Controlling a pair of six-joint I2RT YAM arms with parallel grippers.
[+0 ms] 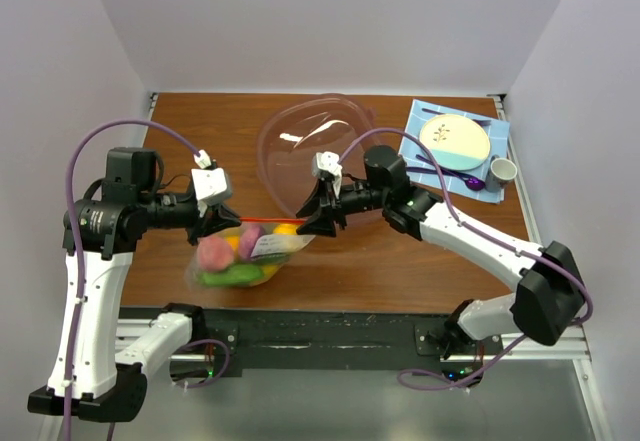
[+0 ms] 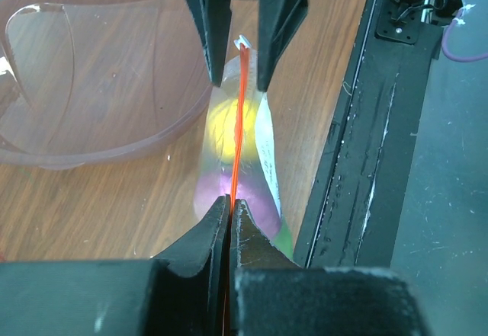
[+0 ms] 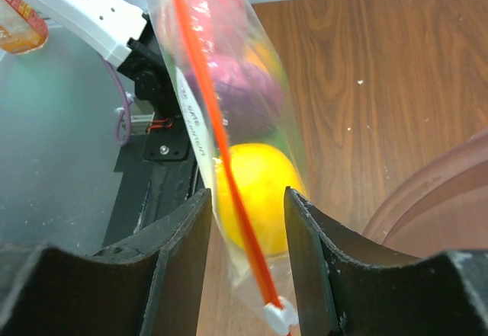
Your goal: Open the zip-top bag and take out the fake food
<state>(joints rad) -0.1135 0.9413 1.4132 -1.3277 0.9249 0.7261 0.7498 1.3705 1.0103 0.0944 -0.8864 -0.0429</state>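
Note:
The zip-top bag (image 1: 262, 249) hangs between my two grippers just above the table, its orange-red zip strip (image 2: 239, 123) stretched along the top. Inside lie fake food pieces: a yellow one (image 3: 259, 187), a purple-pink one (image 3: 245, 92), a pink one (image 1: 212, 253) and a green one (image 1: 232, 276). My left gripper (image 1: 222, 223) is shut on the strip's left end, and it also shows in the left wrist view (image 2: 229, 201). My right gripper (image 1: 312, 219) is open, and in the right wrist view (image 3: 247, 193) its jaws straddle the bag's right end near the white slider (image 3: 280, 318).
A large clear pinkish bowl (image 1: 315, 146) lies just behind the bag. A blue mat (image 1: 420, 121) at the back right holds a plate (image 1: 455, 139), a cup (image 1: 502, 171) and a purple spoon (image 1: 472, 184). A black rail (image 1: 330, 333) runs along the near edge.

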